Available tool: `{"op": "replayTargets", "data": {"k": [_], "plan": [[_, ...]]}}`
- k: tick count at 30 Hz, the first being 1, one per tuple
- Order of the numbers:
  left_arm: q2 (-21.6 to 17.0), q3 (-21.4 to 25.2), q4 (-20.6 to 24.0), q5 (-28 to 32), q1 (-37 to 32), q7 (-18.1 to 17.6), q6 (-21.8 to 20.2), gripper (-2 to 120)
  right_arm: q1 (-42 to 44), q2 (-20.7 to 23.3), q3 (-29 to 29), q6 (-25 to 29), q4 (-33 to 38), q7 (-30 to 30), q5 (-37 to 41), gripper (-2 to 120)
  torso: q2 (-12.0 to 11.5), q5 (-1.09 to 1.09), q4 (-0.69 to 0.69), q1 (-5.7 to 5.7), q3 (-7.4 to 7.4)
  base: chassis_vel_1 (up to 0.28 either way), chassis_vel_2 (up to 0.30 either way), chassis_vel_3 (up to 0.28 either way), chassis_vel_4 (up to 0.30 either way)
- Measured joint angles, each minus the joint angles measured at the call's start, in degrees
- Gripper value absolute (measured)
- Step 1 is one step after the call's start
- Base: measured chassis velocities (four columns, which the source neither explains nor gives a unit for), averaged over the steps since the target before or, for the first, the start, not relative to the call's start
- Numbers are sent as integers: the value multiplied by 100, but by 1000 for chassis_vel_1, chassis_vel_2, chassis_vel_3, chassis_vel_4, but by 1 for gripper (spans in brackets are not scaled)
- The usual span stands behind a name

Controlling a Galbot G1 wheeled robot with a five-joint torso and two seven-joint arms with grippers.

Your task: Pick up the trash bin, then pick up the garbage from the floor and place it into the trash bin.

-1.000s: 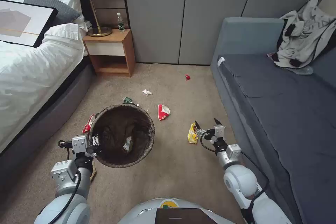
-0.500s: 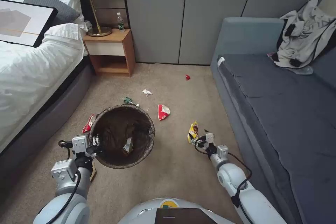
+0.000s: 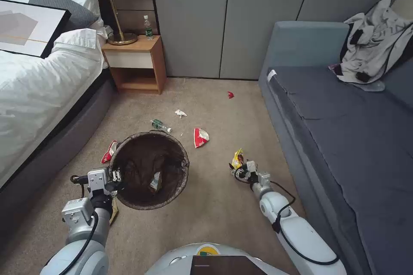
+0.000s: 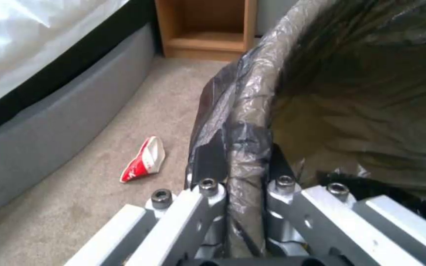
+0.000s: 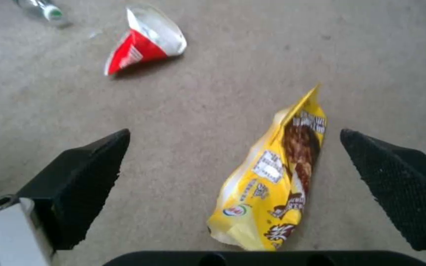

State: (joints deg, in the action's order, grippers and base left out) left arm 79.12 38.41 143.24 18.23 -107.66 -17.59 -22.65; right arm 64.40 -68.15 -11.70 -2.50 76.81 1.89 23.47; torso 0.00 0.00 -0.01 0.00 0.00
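Near the sofa's base on the carpet, the right gripper (image 5: 233, 188) straddles the yellow wrapper (image 5: 272, 177) with jaws wide, so it should drop straight before pinching, while the left gripper (image 4: 242, 192) clamps the trash bin (image 3: 148, 169) rim at near left.

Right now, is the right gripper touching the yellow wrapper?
Apart. In the right wrist view, the right gripper is open, and carpet shows between each finger and the yellow wrapper.
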Motion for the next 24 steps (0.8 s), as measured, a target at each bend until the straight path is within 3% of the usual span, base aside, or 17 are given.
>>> {"op": "replayTargets", "data": {"k": [24], "plan": [[45, -42, 0, -5, 102, 8, -3, 3, -862, -374, 209, 225, -1762, 89, -2, 100, 0, 0, 0, 0, 0, 0, 0, 0, 0]]}}
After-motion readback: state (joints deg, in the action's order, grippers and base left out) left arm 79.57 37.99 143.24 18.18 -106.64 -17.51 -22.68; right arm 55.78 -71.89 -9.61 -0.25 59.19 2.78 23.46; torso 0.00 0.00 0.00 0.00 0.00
